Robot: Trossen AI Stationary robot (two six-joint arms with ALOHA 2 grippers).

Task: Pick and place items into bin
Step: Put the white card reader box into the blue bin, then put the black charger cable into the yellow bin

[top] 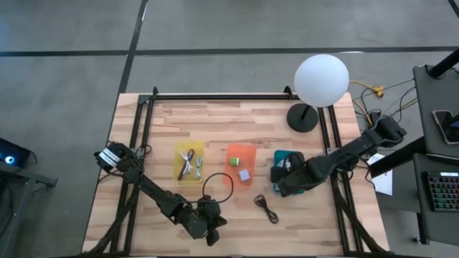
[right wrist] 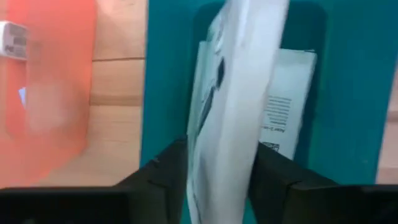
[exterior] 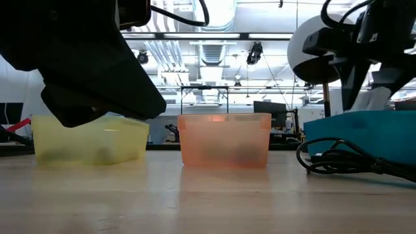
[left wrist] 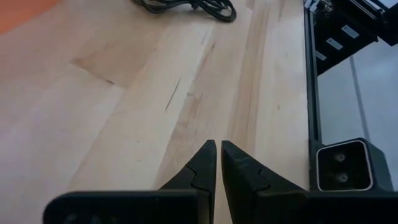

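Wooden planks make up the table [top: 301, 215], framed by black rails, with grey floor all round it. A black stand lamp with a white globe [top: 321, 80] sits at about one o'clock from the table's middle.

Far left, the left arm reaches in from nine o'clock, and the left gripper [top: 209, 233] hangs near the front edge at about seven o'clock; in the left wrist view its fingers [left wrist: 202, 165] are clenched together on nothing, over bare wood.

Next comes the yellow bin [top: 190, 163], at nine o'clock from the middle, with thin pale and dark cords [top: 191, 162] lying in it. A black cable loop [top: 217, 188] of the left arm hangs in the air just at five o'clock from that bin.

At the centre stands the orange bin [top: 241, 163], holding a tiny green cube [top: 234, 162] and a pale-purple cube [top: 244, 174]. A short black cord [top: 266, 208] lies loose on the table at five o'clock from it.

At three o'clock stands the teal bin [top: 280, 155]. The right gripper [top: 287, 174] hangs over it, its two fingers [right wrist: 163, 168] either side of a white printed packet [right wrist: 233, 106] that stands on edge inside the bin; whether they press it or have let go cannot be told. A second white printed card [right wrist: 289, 102] lies in the bin behind it.
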